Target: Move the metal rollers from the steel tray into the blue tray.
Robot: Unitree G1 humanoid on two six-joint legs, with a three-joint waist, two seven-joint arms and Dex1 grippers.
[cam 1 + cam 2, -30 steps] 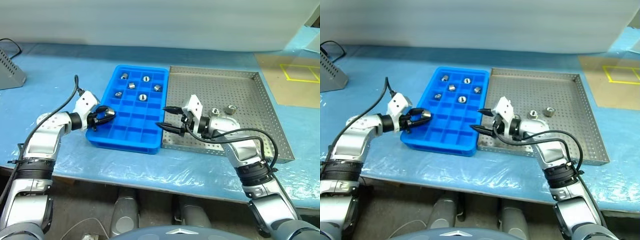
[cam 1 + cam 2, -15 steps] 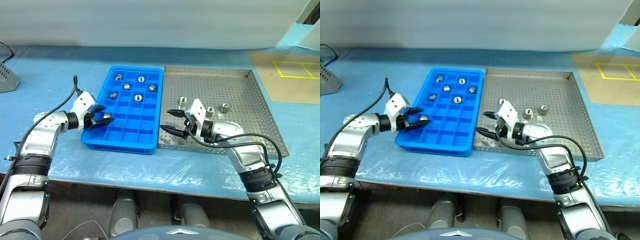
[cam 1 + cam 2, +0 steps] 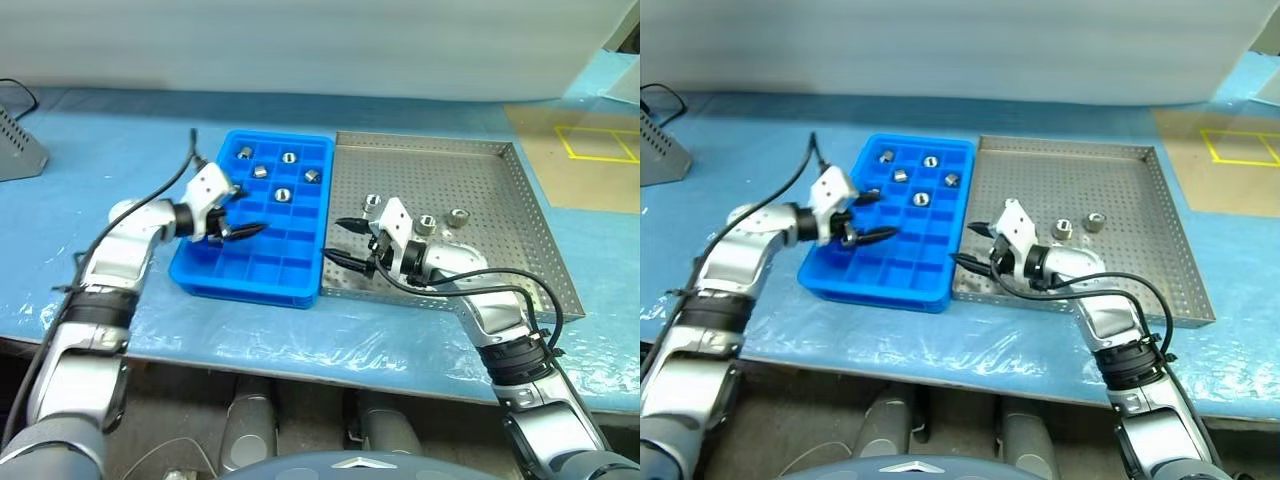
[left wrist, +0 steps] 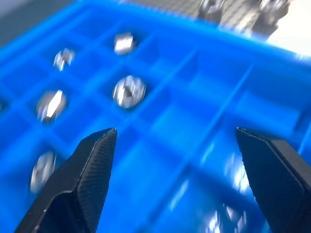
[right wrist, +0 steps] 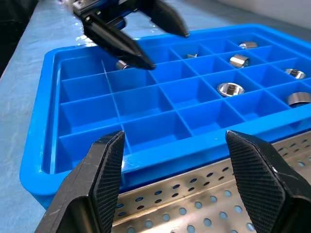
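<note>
The blue tray lies left of the steel tray. Several metal rollers sit in the blue tray's far compartments, and one more roller lies in a compartment just under my left gripper. Three rollers rest on the steel tray. My left gripper hovers open and empty over the blue tray's left middle. My right gripper is open and empty, low over the steel tray's near left corner, pointing at the blue tray.
Both trays rest on a blue-covered table. A grey box stands at the far left. A tan board with yellow tape lies at the far right. A black cable trails from my left wrist.
My left gripper opened and let a roller drop into the blue tray, then rose and moved right, further over the tray. The right gripper stayed in place. The camera shifted slightly.
</note>
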